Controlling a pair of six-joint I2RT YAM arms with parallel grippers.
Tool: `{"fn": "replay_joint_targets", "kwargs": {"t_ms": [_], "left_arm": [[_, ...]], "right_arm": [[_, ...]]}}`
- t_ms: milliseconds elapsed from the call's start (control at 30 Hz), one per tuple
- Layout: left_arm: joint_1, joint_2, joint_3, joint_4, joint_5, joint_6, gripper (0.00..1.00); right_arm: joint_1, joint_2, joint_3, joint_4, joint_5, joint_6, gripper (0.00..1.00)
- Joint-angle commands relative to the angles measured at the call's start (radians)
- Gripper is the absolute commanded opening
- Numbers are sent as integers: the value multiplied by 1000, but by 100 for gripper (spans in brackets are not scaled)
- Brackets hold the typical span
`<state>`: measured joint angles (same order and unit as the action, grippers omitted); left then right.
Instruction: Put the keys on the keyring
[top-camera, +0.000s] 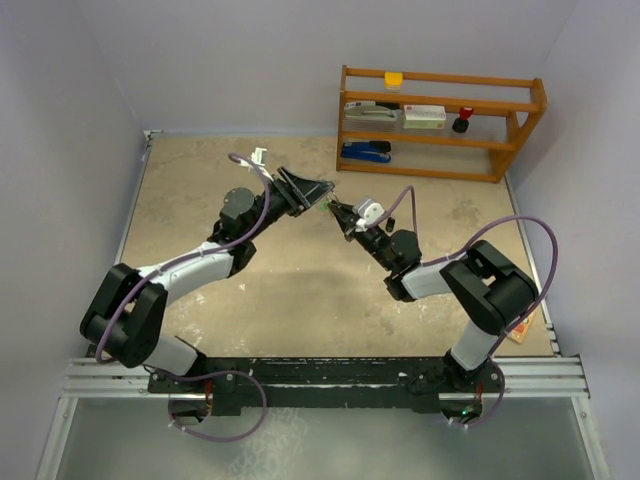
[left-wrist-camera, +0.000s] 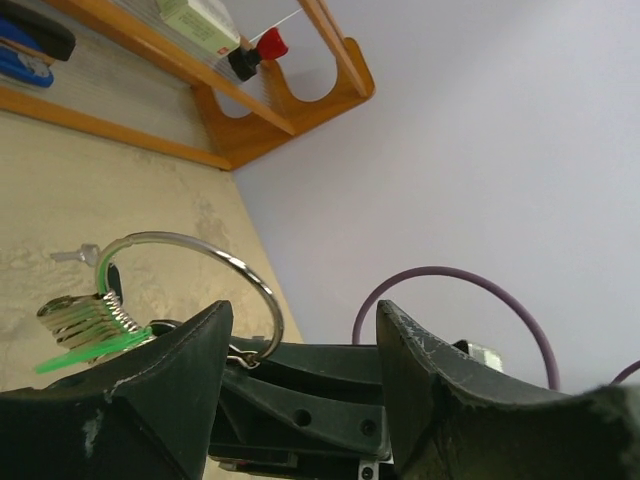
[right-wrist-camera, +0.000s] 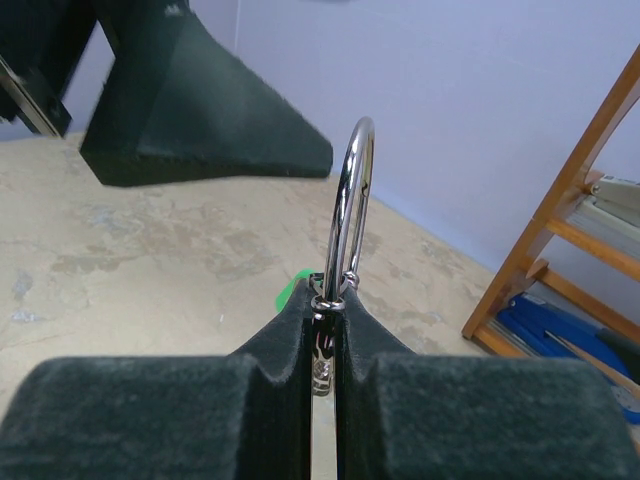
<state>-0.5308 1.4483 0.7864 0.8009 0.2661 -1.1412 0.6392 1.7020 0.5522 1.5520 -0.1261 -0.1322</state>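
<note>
The right fingers (right-wrist-camera: 300, 328) are clamped on the keyring (right-wrist-camera: 350, 200), above the desk (right-wrist-camera: 150, 250). The left fingers (left-wrist-camera: 195, 350) stand wide beside it. Silver keys (left-wrist-camera: 85, 318) and the green key (left-wrist-camera: 90, 352) seem already threaded (the black key I cannot find).

Upright silver keyring (right-wrist-camera: 340, 215) carries bunched keys (left-wrist-camera: 85, 320), one green.

Left gripper (top-camera: 318, 195) and right gripper (top-camera: 337, 211) crowd each other; table (top-camera: 190, 200) lies open around, shelf (top-camera: 440, 137) far back.
</note>
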Motion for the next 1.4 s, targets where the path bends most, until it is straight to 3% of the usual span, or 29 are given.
{"fn": "replay_joint_targets", "kwargs": {"t_ms": [0, 333, 400, 500, 533, 633, 700, 800, 867, 967, 1167, 1367], "left_arm": [[-1, 41, 35, 44, 24, -9, 57], [-1, 103, 93, 66, 6, -17, 51], [-2, 113, 111, 72, 8, -18, 38], [0, 123, 130, 77, 17, -17, 1], [0, 125, 133, 81, 20, -15, 0], [3, 122, 139, 72, 21, 6, 0], [8, 107, 147, 45, 24, 44, 0], [12, 71, 177, -60, 6, 155, 0], [12, 47, 201, -137, -13, 236, 0], [12, 26, 214, -189, -23, 326, 0], [8, -11, 171, -112, 8, 393, 0], [5, -36, 157, -139, 1, 449, 0]], "right_arm": [[7, -25, 33, 233, -35, -36, 0], [44, -53, 11, 237, -59, -83, 0], [49, -56, 4, 237, -58, -88, 0], [50, -63, -5, 238, -45, -80, 0], [50, -68, -12, 239, -34, -70, 0], [50, -105, -44, 209, 18, -31, 30], [50, -150, -76, 135, 58, -25, 36], [49, -251, -93, -123, 164, -18, 42], [50, -314, -96, -272, 210, 4, 44], [50, -366, -122, -320, 228, 14, 44], [48, -395, -37, -540, 256, 75, 45], [48, -390, 29, -634, 221, 130, 45]]}}
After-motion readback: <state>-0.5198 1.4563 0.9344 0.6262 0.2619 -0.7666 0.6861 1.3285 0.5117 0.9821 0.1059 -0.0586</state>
